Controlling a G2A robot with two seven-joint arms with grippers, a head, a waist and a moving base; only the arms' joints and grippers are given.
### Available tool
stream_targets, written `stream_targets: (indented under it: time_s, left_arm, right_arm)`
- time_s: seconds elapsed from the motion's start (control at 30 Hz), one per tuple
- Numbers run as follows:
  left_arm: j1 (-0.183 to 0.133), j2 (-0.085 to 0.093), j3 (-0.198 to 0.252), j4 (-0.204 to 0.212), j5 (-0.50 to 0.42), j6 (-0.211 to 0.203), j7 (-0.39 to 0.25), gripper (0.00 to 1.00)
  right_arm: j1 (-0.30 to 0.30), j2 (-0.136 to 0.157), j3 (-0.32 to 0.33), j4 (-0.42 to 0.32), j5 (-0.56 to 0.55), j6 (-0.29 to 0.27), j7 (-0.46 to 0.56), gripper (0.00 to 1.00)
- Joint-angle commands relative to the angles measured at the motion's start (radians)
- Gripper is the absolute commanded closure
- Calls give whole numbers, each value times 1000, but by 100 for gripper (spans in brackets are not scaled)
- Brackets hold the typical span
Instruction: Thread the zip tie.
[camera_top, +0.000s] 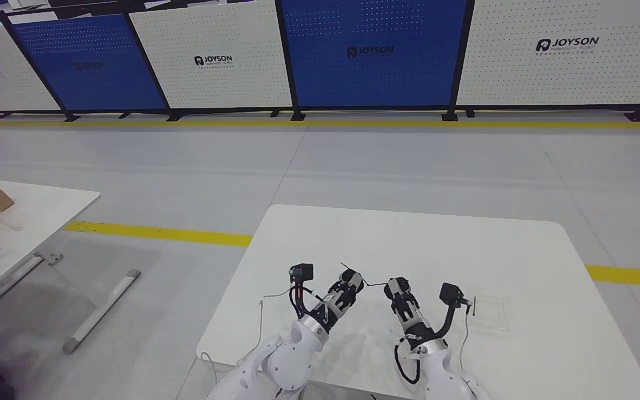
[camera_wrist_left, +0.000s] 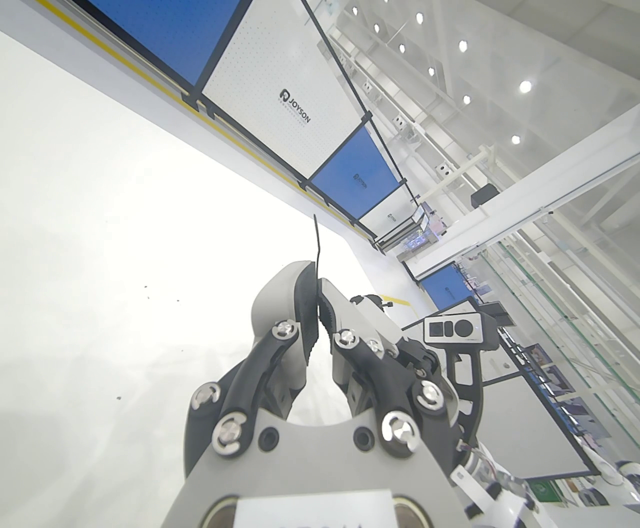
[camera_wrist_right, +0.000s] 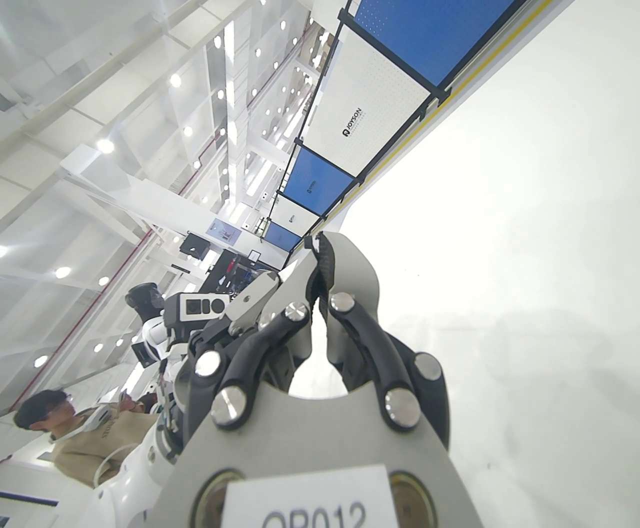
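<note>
Left pincer (camera_wrist_left: 318, 282) grips the black zip tie (camera_wrist_left: 317, 240)

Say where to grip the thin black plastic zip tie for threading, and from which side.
Grip the thin black plastic zip tie on its flat strap just behind the free tip, pads closing on the two wide faces. The left gripper pinches it so, tip standing straight out beyond it; edge-on, the narrow strap would probably twist.

Bright ceiling lights (camera_wrist_left: 525, 86), glaring table (camera_wrist_left: 125, 200)
</note>
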Motion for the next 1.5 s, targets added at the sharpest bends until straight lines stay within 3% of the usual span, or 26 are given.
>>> stream_targets:
  time_s: [0.0, 0.3, 0.77, 1.07, 1.47]
  left_arm:
    - [0, 0, 0, 0, 0, 0, 0, 100]
    - [-2, -2, 0, 0, -21, 6, -1, 100]
    - [7, -14, -30, -36, -275, -19, -59, 100]
    - [23, -13, -38, -42, -285, -55, -87, 100]
    - [27, -15, -43, -41, -294, -71, -96, 100]
  right_arm:
    - [0, 0, 0, 0, 0, 0, 0, 100]
    - [0, 0, 0, -1, 0, 1, 1, 100]
    - [-27, -3, 30, -36, 34, -47, 5, 100]
    - [-30, -6, 48, -34, 89, -73, 37, 100]
    - [-24, -13, 45, -31, 88, -51, 52, 100]
